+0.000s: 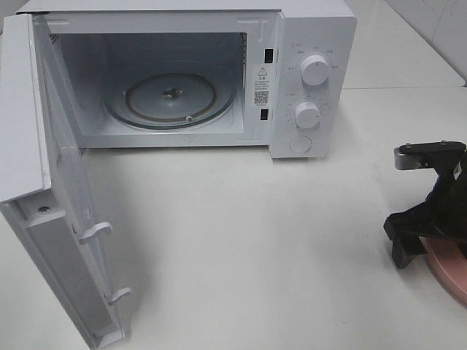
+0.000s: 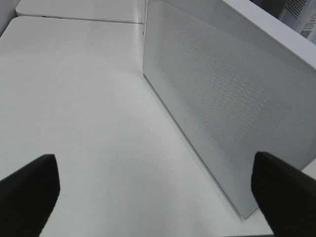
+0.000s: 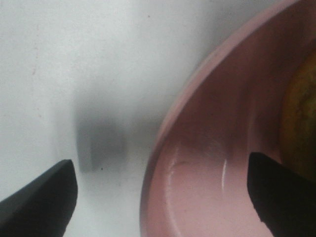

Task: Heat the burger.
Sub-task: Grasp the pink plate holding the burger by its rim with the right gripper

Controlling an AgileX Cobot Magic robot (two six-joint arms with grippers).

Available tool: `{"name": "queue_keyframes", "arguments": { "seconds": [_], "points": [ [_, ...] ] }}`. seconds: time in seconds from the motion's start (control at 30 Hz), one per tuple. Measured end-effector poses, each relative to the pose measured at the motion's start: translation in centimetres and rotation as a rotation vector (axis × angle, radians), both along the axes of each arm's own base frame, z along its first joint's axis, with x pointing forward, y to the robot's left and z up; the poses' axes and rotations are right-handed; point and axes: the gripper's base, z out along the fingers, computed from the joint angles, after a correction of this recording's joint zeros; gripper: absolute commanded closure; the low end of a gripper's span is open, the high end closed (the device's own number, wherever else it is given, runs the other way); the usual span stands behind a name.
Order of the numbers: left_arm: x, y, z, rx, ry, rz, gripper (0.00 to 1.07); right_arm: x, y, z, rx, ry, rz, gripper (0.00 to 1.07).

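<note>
Microwave (image 1: 310,44) door (image 1: 62,204) is swung wide open! Down on the desk (image 1: 255,240), right of the microwave, the right claw (image 3: 160,197) hangs with jaws apart, astride the pink plate's (image 3: 197,163) rim. The burger (image 3: 302,113) sits on that plate, only a blurred golden edge beside one finger. The left claw (image 2: 155,192), jaws spread too, hangs by the door's outer face.

One microwave (image 1: 321,29) with two knobs (image 1: 315,69), one pink plate (image 3: 207,187), one burger (image 3: 302,113).

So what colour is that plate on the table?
The plate is pink, plain with no pattern. It shows best in the right wrist view.
</note>
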Motion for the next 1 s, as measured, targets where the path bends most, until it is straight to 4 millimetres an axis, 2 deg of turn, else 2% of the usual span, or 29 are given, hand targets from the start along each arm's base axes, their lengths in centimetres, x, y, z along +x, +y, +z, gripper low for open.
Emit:
{"name": "queue_keyframes", "arguments": {
  "seconds": [0.17, 0.23, 0.33, 0.4, 0.47, 0.5, 0.6, 0.67, 0.7, 0.73, 0.77, 1.0],
  "points": [
    [0.00, 0.00, 0.00, 0.000, 0.000, 0.000, 0.09, 0.03, 0.01, -0.59, -0.001, 0.017, 0.000, 0.20],
    [0.00, 0.00, 0.00, 0.000, 0.000, 0.000, 0.09, 0.04, 0.00, -1.04, -0.003, 0.033, 0.002, 0.28],
    [0.00, 0.00, 0.00, 0.000, 0.000, 0.000, 0.09, 0.04, -0.02, -1.07, -0.006, 0.035, 0.007, 0.31],
    [0.00, 0.00, 0.00, 0.000, 0.000, 0.000, 0.09, 0.03, -0.04, -1.09, -0.008, 0.037, 0.010, 0.45],
    [0.00, 0.00, 0.00, 0.000, 0.000, 0.000, 0.09, 0.08, -0.03, -1.06, -0.008, 0.036, 0.010, 0.49],
    [0.00, 0.00, 0.00, 0.000, 0.000, 0.000, 0.09, 0.06, -0.04, -1.06, -0.008, 0.038, 0.008, 0.59],
    [0.00, 0.00, 0.00, 0.000, 0.000, 0.000, 0.09, 0.09, -0.03, -1.04, -0.008, 0.036, 0.007, 0.65],
    [0.00, 0.00, 0.00, 0.000, 0.000, 0.000, 0.09, 0.12, -0.04, -1.01, -0.009, 0.037, 0.008, 0.91],
    [0.00, 0.00, 0.00, 0.000, 0.000, 0.000, 0.09, 0.12, -0.04, -1.01, -0.009, 0.037, 0.008, 0.91],
    [0.00, 0.00, 0.00, 0.000, 0.000, 0.000, 0.09, 0.09, -0.06, -1.03, -0.011, 0.038, 0.010, 0.97],
    [0.00, 0.00, 0.00, 0.000, 0.000, 0.000, 0.09, 0.05, -0.05, -0.95, -0.009, 0.040, 0.007, 1.07],
    [0.00, 0.00, 0.00, 0.000, 0.000, 0.000, 0.09, 0.04, -0.03, -0.76, -0.008, 0.040, 0.003, 1.07]
  ]
}}
